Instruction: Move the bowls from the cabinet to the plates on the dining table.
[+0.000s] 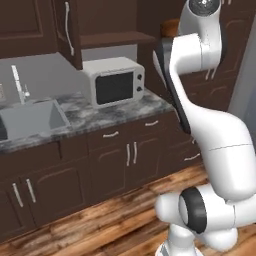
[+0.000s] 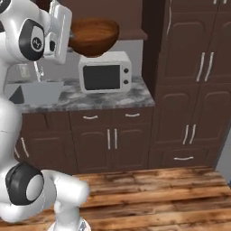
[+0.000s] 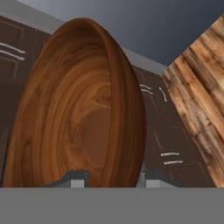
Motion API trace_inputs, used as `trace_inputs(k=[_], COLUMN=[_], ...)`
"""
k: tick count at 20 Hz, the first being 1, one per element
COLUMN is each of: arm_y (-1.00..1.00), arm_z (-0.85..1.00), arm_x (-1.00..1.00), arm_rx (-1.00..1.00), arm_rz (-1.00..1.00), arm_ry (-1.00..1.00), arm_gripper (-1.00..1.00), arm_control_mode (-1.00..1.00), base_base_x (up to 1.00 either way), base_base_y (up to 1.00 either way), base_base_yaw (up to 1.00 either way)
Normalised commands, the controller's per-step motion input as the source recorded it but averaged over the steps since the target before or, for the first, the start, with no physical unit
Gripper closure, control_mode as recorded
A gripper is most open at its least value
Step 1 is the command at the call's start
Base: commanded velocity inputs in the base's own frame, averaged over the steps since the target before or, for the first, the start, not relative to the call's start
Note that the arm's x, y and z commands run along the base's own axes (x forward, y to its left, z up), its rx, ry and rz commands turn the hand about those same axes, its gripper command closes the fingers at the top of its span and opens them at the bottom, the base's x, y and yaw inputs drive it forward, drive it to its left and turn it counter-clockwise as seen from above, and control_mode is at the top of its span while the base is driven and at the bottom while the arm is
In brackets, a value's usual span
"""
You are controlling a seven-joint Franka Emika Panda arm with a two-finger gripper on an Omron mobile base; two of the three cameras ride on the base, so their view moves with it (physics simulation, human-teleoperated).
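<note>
The gripper (image 3: 111,181) is closed on the rim of a round, glossy reddish-brown wooden bowl (image 2: 93,36), one dark fingertip (image 3: 75,180) inside the wall and the other outside it, a pinch that probably suits a thin edge too wide to span whole. In the right base view the bowl hangs in the air beside the hand, above a white microwave oven (image 2: 104,71) and clear of it, at the height of the dark brown wooden wall cabinet's open shelf (image 1: 116,38); this looks like the carrying stage, with the bowl out of the cabinet and not yet set down. Held by its edge, it hangs about level, its hollow facing the hand camera. One bowl can be counted, one microwave, and one grey sink sunk in the grey veined marble counter (image 1: 95,117). Below lie dark drawers and a wooden plank floor (image 2: 158,198).
</note>
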Motion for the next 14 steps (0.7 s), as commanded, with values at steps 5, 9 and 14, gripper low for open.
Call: trace_inputs(k=[5,9,14], arm_y=[0.0,0.0,0.0], arm_z=[0.0,0.0,0.0], arm_x=[0.0,0.0,0.0], arm_rx=[0.0,0.0,0.0], arm_rz=[0.0,0.0,0.0], arm_ry=[0.0,0.0,0.0], arm_gripper=[1.0,1.0,1.0], arm_control_mode=[1.0,1.0,1.0], base_base_x=[-0.71,-0.79,-0.73], base_base_y=[0.36,0.18,0.18], base_base_yaw=[0.26,0.25,0.27])
